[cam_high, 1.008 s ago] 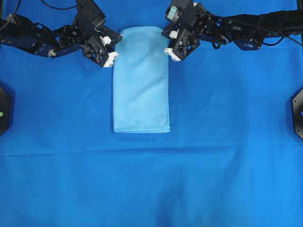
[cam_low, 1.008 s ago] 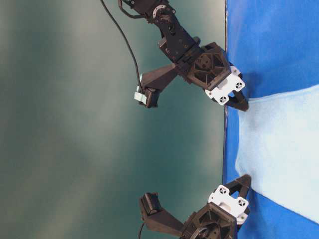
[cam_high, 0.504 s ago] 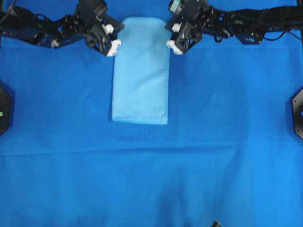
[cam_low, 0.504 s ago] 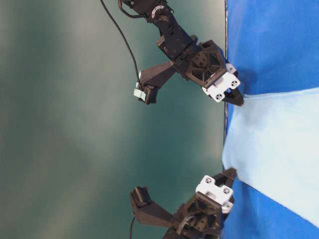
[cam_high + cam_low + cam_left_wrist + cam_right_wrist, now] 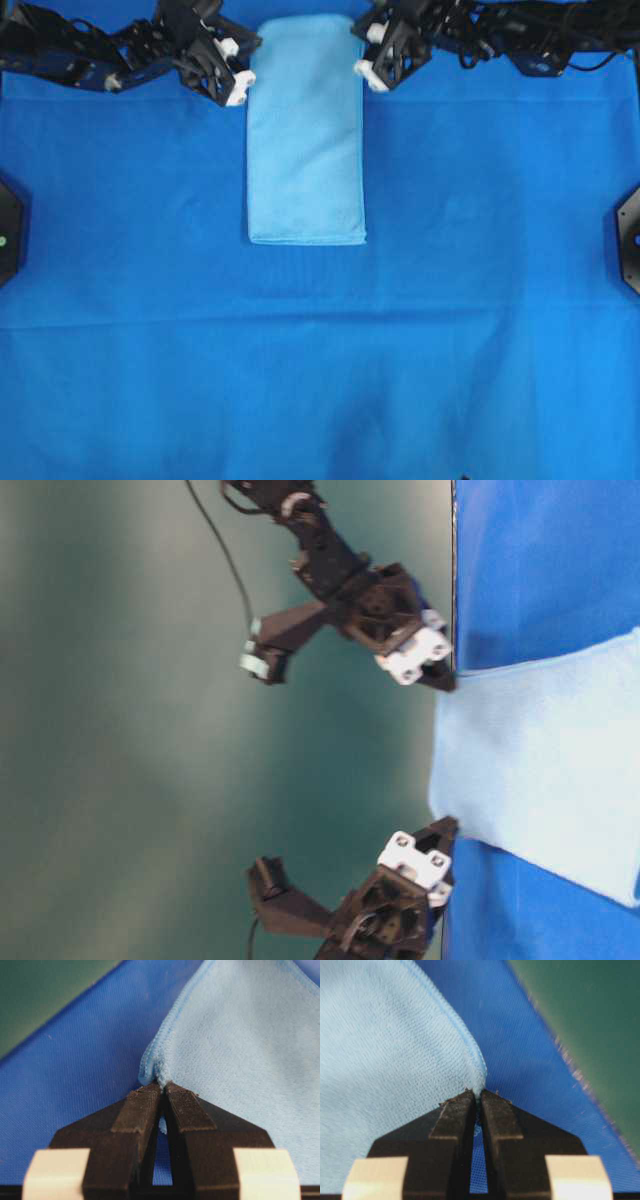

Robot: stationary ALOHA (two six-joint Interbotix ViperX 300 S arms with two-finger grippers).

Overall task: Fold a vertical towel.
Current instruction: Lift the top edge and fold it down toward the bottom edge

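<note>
The towel is a pale sky-blue strip lying lengthwise on the deep blue table covering, its near end a straight folded edge. My left gripper is shut on the towel's far left corner, and my right gripper is shut on its far right corner. In the left wrist view the left gripper pinches a bunched corner of the towel. In the right wrist view the right gripper pinches the stitched edge of the towel. The table-level view shows the towel's far end raised past the table edge.
Black fixtures sit at the left and right edges of the table. A faint crease runs across the covering. Beyond the far table edge is a dark green backdrop.
Both grippers have moved toward the far table edge, still shut on the corners. The towel has slid with them, its near edge further from the front.
</note>
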